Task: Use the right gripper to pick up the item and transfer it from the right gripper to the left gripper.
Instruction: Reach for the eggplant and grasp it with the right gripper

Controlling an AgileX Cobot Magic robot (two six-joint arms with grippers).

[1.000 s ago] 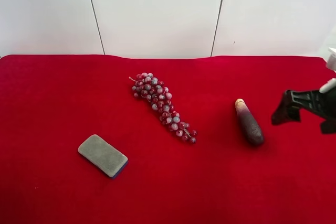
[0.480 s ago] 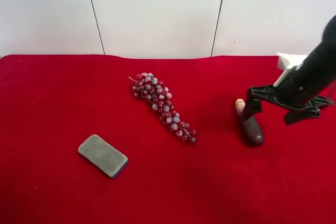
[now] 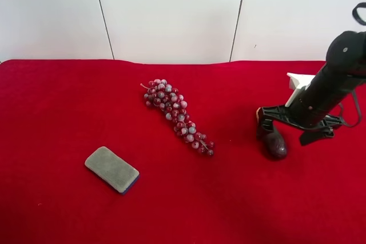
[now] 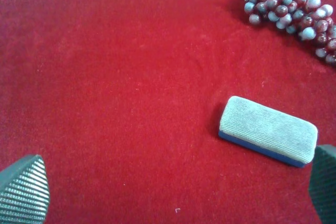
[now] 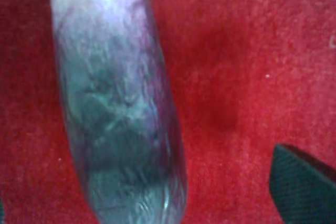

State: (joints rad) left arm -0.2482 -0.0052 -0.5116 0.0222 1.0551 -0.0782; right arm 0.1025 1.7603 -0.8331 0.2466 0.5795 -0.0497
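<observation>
Jaws of the right gripper stand spread astride the item (pale tip pointing toward the wall).

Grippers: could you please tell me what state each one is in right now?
Right gripper: open, straddling the item, not closed on it.
Left gripper: open, empty.

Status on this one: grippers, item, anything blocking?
Right gripper open, low over item, no grip yet. Left gripper open, holding nothing. Grapes, sponge clear of item.

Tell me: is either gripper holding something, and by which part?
Nothing is held. The right gripper stands open astride the item, not clamped; the left gripper is open and empty.
</observation>
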